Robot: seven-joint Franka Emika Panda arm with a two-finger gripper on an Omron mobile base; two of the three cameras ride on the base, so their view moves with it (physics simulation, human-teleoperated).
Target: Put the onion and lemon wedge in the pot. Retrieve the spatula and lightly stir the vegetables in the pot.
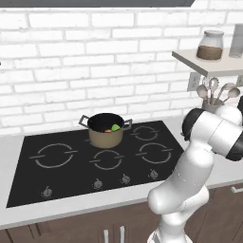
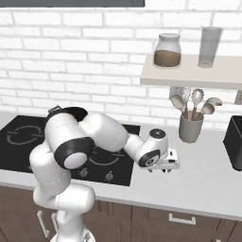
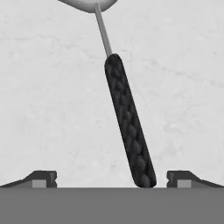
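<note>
The tan pot [image 1: 105, 136] stands on the black cooktop [image 1: 57, 180] at a rear burner. Inside it lie the orange-red onion [image 1: 108, 130] and the bright green lemon wedge [image 1: 116, 127]. In the right base view the pot's dark rim [image 2: 75, 111] peeks out behind my arm. My gripper [image 2: 166, 169] hangs low over the pale counter right of the cooktop, pointing down. In the hand view the spatula [image 3: 129, 127] lies flat on the counter, its black handle running up between my open fingertips [image 3: 43, 177], not touched. Its grey head is cut off by the top edge. My gripper [image 3: 113, 179] holds nothing.
A grey utensil cup [image 2: 190, 128] with spoons and ladles stands at the back of the counter under a wall shelf [image 2: 189, 75]. The shelf carries a jar [image 2: 168, 49] and a glass [image 2: 209, 46]. A black appliance [image 2: 234, 142] sits at the far right.
</note>
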